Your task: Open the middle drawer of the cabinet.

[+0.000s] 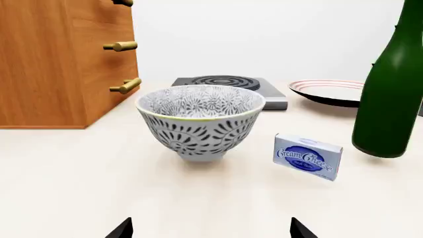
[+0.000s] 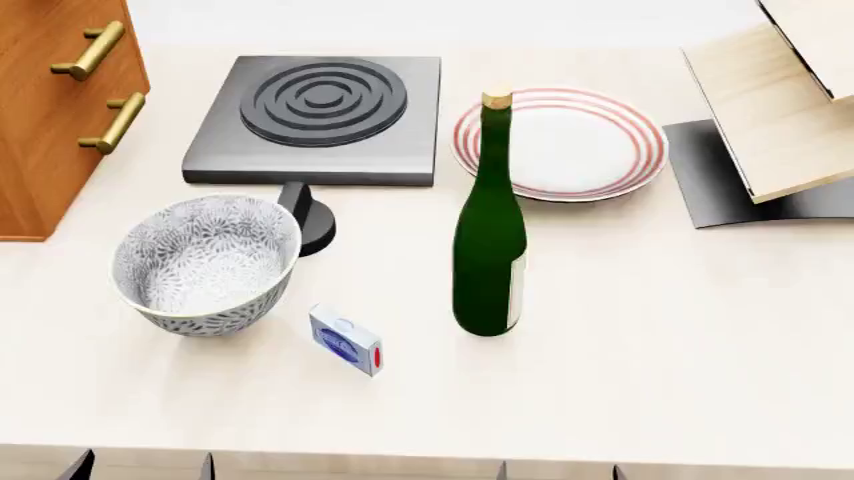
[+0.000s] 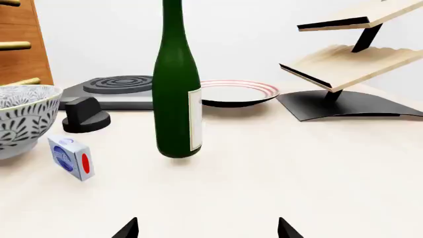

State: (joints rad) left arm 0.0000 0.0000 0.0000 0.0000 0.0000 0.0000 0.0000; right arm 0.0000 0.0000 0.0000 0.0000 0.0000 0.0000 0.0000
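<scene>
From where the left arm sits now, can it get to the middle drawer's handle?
Probably yes. The patterned bowl stands straight ahead of the left end effector, but the middle handle lies off to its side, with bare table beside the cabinet.

Cabinet (image 2: 54,110) w/ 3 handles (image 2: 88,50), far left.

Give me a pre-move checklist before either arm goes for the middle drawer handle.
1. Cabinet in view: ok, at the head view's left edge, though only partly in frame.
2. Middle drawer shut: ok; the brass handles line up on a flush front in the left wrist view.
3. Left gripper open and empty: ok, fingertips spread, nothing between.
4. Right gripper open and empty: ok.
5. Left arm's path to the cabinet: not ok; the patterned bowl stands directly ahead, with the cream cheese box beside it.
6. Which handle is the middle one: cannot tell from the head view; only two handles show there.
</scene>
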